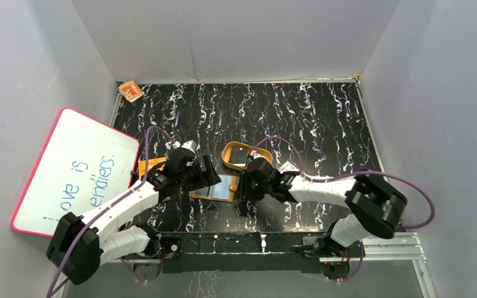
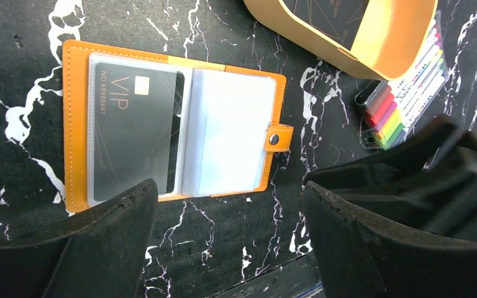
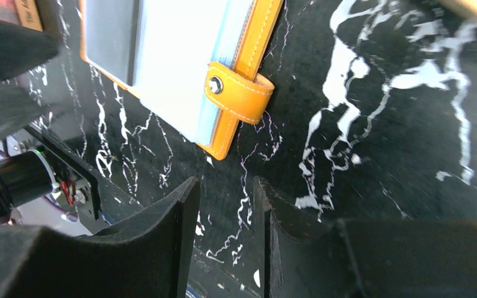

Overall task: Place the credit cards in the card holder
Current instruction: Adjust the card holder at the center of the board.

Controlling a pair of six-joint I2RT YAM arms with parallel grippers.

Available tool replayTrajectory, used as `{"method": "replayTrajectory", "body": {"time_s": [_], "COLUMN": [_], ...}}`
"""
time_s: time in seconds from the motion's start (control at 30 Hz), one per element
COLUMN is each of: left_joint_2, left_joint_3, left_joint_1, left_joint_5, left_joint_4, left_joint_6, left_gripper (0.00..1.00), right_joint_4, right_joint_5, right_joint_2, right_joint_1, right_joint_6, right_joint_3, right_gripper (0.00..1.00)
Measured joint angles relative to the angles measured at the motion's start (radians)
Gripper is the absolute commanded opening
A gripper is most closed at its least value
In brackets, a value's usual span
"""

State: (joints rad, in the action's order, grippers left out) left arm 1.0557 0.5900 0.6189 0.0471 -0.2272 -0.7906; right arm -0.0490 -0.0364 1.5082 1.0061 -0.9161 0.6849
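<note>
Left gripper (image 2: 227,208), jaws wide apart and empty, should pin the open card holder (image 2: 233,133) flat by its orange border before the next insertion.

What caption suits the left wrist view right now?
Orange card holder lies open on the marbled table, a black VIP card in its sleeve, left claw open and empty.

Black marbled table (image 1: 323,124), open card holder (image 2: 223,133), tan tray (image 2: 323,43), markers (image 2: 404,93)
</note>
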Motion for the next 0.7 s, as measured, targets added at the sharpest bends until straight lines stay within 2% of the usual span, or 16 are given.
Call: {"method": "replayTrajectory", "body": {"time_s": [0.27, 0.7], "left_joint_2": [0.169, 0.411], "left_joint_3": [0.067, 0.182], "left_joint_1": [0.013, 0.098], "left_joint_5": [0.017, -0.122], "left_joint_4": [0.023, 0.011], "left_joint_6": [0.048, 0.149], "left_gripper": [0.71, 0.71], "right_joint_4": [0.124, 0.179], "right_joint_5": [0.113, 0.120], "right_joint_2": [-0.198, -0.195], "right_joint_1": [-0.026, -0.038], "right_joint_6": [0.025, 0.078], "right_joint_3": [-0.006, -0.007], "right_gripper": [0.43, 0.42]}}
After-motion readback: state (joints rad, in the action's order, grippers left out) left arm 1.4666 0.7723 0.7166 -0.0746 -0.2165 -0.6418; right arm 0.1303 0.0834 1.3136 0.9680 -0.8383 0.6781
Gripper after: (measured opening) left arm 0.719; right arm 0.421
